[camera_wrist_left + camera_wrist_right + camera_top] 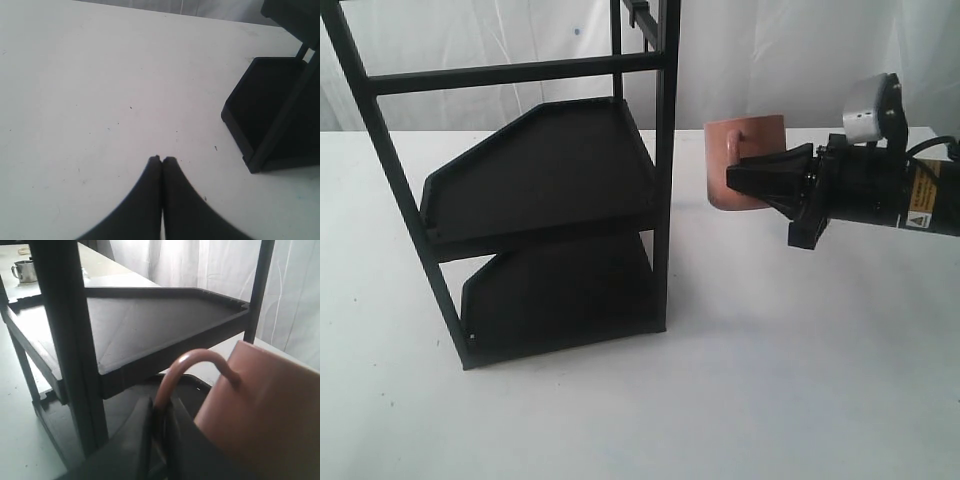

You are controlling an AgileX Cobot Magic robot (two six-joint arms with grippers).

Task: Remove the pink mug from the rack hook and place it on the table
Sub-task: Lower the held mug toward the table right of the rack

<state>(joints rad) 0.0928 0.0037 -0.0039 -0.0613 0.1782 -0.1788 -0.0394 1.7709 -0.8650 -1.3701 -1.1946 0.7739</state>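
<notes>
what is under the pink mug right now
Only bare white table shows beneath the pink mug, which the right gripper holds by its handle. The mug's base is in view.

A yellow warning label (pixel 923 196) bearing a black triangle sign sits on the right arm (pixel 875 190), near the right edge of the table (pixel 770 400); its print is too small to read.

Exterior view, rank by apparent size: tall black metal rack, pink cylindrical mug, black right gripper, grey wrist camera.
1. Tall black metal rack, by far the largest.
2. Pink cylindrical mug and black right gripper look alike; not ranked.
3. Grey wrist camera, smallest.
</notes>
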